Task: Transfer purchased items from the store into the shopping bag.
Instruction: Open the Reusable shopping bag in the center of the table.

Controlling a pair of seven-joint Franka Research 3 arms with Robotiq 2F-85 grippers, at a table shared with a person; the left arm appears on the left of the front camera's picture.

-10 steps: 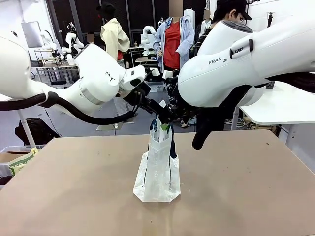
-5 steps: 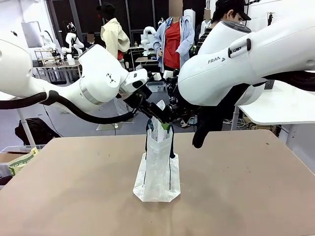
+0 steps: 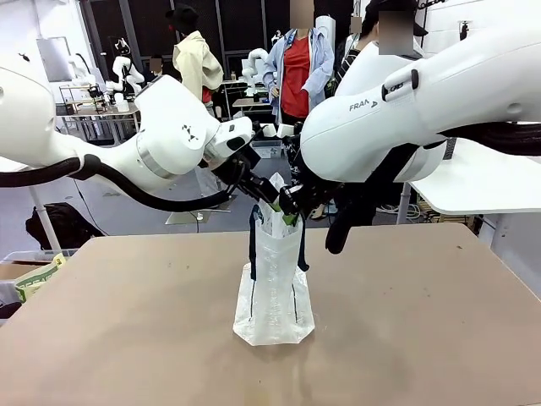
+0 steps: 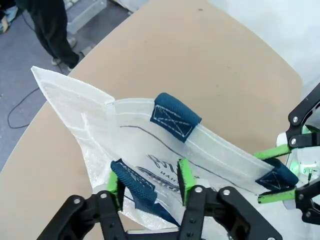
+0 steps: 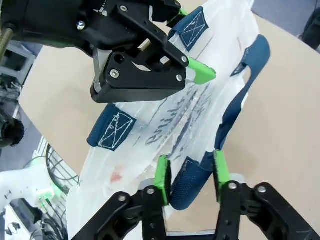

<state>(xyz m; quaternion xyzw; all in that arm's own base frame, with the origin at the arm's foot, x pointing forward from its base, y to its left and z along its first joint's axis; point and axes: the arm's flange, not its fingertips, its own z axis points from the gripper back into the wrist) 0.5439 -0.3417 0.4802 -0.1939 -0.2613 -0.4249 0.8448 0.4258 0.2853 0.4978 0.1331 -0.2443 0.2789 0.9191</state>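
The shopping bag (image 3: 275, 288), clear plastic with navy strap handles, stands upright in the middle of the tan table. Both grippers meet at its top. My left gripper (image 3: 269, 201) comes in from the left. In the left wrist view its jaws (image 4: 150, 184) stand partly closed around one navy handle (image 4: 134, 186), with a gap on one side. My right gripper (image 3: 292, 210) reaches in from the right, and its green pads (image 5: 162, 180) flank the other handle (image 5: 192, 182) closely without squeezing it. The store and the purchased items are out of view.
A person stands behind the table's far edge (image 3: 372, 227), behind my right arm. A white table (image 3: 490, 182) sits at the right. At the left edge, below table height, a bin holds a greenish pack (image 3: 34, 279).
Both grippers have narrowed their jaws around the bag's handles. The top of the bag has been spread slightly, and the bag has shifted a little to the right.
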